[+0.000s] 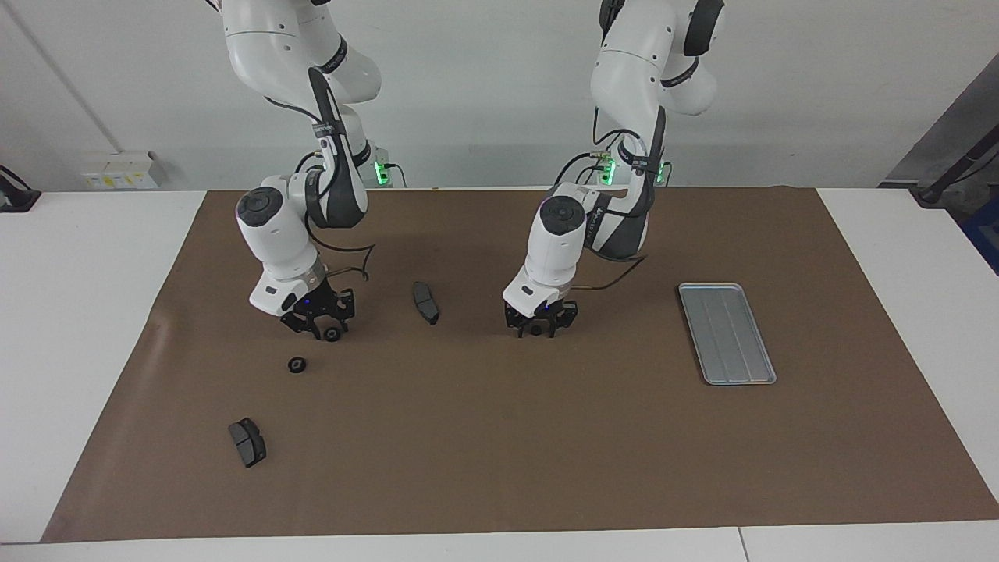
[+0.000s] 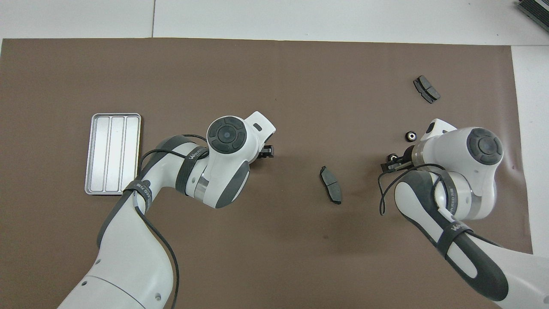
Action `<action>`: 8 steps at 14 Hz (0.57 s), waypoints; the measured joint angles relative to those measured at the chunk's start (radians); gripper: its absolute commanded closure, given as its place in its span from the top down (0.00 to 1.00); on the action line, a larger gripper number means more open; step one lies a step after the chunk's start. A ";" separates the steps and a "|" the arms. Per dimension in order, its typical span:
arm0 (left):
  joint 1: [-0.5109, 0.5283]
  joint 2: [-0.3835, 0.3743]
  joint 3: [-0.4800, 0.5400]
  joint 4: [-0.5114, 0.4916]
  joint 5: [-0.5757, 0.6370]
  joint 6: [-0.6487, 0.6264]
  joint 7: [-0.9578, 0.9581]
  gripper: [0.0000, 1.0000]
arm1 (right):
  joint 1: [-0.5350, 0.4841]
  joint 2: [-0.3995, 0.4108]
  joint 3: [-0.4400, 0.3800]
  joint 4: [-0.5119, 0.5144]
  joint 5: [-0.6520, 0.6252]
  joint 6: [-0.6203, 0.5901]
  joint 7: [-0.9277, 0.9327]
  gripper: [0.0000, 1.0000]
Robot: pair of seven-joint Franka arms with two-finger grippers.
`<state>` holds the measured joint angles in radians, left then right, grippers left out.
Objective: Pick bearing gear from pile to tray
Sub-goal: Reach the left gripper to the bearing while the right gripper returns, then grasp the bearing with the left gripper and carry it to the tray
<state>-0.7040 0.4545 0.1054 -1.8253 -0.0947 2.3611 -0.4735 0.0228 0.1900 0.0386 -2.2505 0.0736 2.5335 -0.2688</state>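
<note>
Two grippers hung low over the brown mat (image 1: pixel 499 437) in the facing view. The left gripper (image 1: pixel 537 330) had its fingertips drawn in around a small black gear (image 1: pixel 536 330), which sat between them at the mat's surface; whether the gear was lifted could not be told. The right gripper (image 1: pixel 331 333) likewise had its fingertips closed in on a second black gear (image 1: pixel 332 336) down at the mat. A third gear (image 1: pixel 296 364) lay loose just beside it, farther from the robots. One dark brake-pad piece (image 1: pixel 425 302) lay between the two grippers, and another (image 1: pixel 247 442) lay well apart, farthest from the robots toward the right arm's end. The silver tray (image 1: pixel 761 376) sat toward the left arm's end, with nothing in it.

From overhead, the left arm's wrist hid most of the left gripper (image 2: pixel 266 151) and its gear. The right gripper (image 2: pixel 391 159) showed at the gear (image 2: pixel 391 157) beside its wrist, with the loose gear (image 2: pixel 411 136) nearby. The tray (image 2: pixel 91 150) lay apart from both grippers, its grooves bare.
</note>
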 measured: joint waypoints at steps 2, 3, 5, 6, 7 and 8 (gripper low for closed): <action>0.000 0.000 0.000 0.000 0.000 0.000 0.001 0.35 | 0.000 0.003 0.000 -0.004 0.000 0.001 0.004 0.57; 0.000 0.000 0.000 0.000 0.000 0.000 0.001 0.29 | 0.000 0.004 0.000 -0.005 0.000 0.001 0.004 0.57; 0.000 -0.002 0.001 0.000 0.000 0.000 0.003 0.22 | 0.000 0.004 0.000 -0.005 0.000 0.001 0.004 0.57; 0.000 -0.003 0.001 0.000 0.000 0.000 0.007 0.18 | 0.000 0.004 0.000 -0.005 0.000 0.001 0.004 0.57; 0.000 -0.003 0.001 0.000 0.000 0.000 0.010 0.14 | 0.000 0.004 0.000 -0.005 0.000 -0.001 0.004 0.57; 0.000 -0.003 0.001 0.000 0.000 0.000 0.012 0.10 | 0.000 0.004 0.000 -0.004 0.000 -0.003 0.004 0.57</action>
<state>-0.7040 0.4519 0.1064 -1.8256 -0.0947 2.3616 -0.4612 0.0228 0.1940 0.0387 -2.2548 0.0736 2.5302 -0.2645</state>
